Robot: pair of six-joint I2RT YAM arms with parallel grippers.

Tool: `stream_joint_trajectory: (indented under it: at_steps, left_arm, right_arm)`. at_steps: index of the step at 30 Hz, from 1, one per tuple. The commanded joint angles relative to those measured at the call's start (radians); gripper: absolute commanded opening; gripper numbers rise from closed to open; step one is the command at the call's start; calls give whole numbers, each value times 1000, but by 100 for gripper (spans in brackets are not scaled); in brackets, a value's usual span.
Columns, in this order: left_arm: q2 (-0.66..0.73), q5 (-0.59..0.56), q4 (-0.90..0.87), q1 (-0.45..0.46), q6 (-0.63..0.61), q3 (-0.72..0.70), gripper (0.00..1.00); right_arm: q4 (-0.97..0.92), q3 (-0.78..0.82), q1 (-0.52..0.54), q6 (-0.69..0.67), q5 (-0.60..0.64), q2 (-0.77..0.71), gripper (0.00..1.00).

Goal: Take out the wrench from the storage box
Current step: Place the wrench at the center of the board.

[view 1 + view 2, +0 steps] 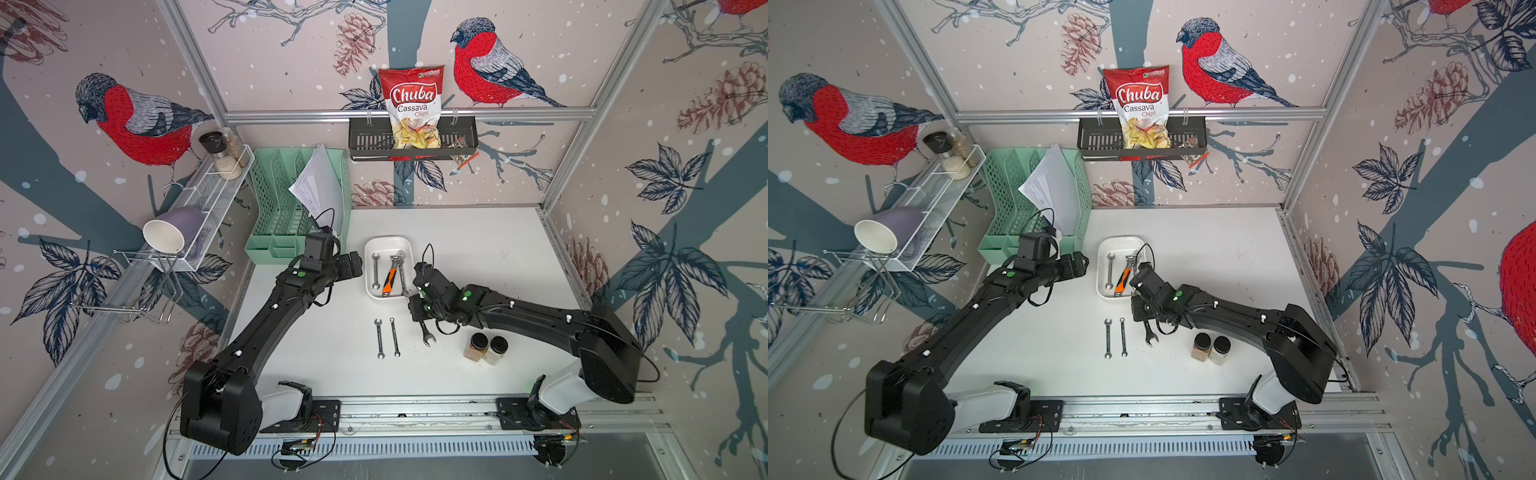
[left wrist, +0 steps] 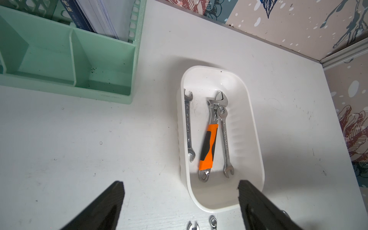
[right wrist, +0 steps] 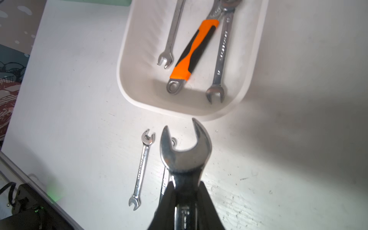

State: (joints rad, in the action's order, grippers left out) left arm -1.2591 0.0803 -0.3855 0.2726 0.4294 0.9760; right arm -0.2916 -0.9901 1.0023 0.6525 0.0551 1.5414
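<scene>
The right gripper (image 3: 186, 186) is clamped on a wrench (image 3: 185, 153), just past the near end of the box (image 3: 175, 113). On the table (image 1: 478, 257) lie two small wrenches (image 1: 379, 338); three other wrenches (image 2: 208, 145) wait inside. To the left, the left gripper (image 2: 180, 185) is spread, empty.

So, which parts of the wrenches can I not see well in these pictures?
- Held wrench: handle hidden inside the right tool, right wrist view.
- Orange-handled wrench: head cut off by that view's top edge.
- Plain wrench beside it: partly under the right arm in both top views.
- Thin wrench on the table: mostly behind the held wrench, right wrist view.
</scene>
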Motion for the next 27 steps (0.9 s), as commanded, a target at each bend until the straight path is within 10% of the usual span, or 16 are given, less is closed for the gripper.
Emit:
stream_joint_trajectory:
  at_steps: [1, 27]
  left_arm:
    - [7, -5, 19, 5, -3, 0, 93]
    - [-13, -28, 13, 6, -8, 2, 93]
  right_arm:
    - [150, 62, 17, 105, 44, -8, 0]
    - [261, 143, -21, 176, 17, 218, 2]
